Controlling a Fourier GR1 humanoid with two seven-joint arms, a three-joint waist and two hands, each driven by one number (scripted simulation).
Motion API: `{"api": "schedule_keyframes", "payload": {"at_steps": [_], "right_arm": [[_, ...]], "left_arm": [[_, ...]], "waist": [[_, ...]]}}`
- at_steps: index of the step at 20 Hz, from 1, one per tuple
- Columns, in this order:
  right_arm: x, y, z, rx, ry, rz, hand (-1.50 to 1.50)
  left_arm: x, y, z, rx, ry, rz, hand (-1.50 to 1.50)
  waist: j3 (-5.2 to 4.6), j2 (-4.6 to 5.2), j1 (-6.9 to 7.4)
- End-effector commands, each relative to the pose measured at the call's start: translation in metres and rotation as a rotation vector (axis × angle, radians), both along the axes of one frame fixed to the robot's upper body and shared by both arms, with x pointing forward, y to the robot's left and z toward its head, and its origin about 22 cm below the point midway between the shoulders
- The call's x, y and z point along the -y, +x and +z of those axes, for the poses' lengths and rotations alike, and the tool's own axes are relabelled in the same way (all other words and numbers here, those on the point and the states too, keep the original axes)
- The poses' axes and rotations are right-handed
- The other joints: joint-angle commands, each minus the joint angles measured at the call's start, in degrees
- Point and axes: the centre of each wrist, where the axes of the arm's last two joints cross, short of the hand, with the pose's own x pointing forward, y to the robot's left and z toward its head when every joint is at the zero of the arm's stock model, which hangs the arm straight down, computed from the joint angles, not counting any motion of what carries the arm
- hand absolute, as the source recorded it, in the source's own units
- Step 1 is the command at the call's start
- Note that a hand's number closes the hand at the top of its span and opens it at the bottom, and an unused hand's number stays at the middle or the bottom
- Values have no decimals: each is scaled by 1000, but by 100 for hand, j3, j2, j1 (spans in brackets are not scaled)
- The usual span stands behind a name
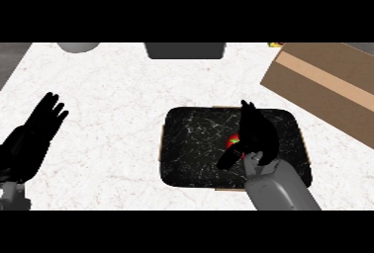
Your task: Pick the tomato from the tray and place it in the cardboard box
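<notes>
We saw the right robot hand (pixel 256 136) low over the dark tray (pixel 190 148), its grey forearm coming in from the lower edge. The tomato (pixel 234 140) lay on the tray, only a small patch of red and green showing at the hand's left side. The thumb reached down and left beside it while the fingers pointed up across the tray; the hand covered most of the tomato, and we could not tell whether the fingers had closed round it. The tray sat on the white table (pixel 110 89). The cardboard box (pixel 329 84) stood at the upper right, well apart from the tomato and near the tray's far right corner. The left robot hand (pixel 33 136) rested at the left edge, fingers straight and relaxed, holding nothing. A grey round object (pixel 78 47) and a dark container (pixel 184 50) stood at the table's far edge.
</notes>
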Motion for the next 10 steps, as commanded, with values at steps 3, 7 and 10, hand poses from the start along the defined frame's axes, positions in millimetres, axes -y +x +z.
{"api": "schedule_keyframes", "payload": {"at_steps": [3, 7, 10], "right_arm": [[10, 4, -6, -139, -53, -101, -150], [-2, 8, -3, -162, -73, -92, -150], [-4, 1, -16, -171, -60, -97, -150]], "left_arm": [[1, -8, 3, 9, -1, 1, 0], [-7, -5, 8, 9, 15, 5, 0], [5, -6, -12, 5, -3, 5, 0]], "waist": [[3, -4, 9], [3, -5, 8], [2, -2, -1]]}}
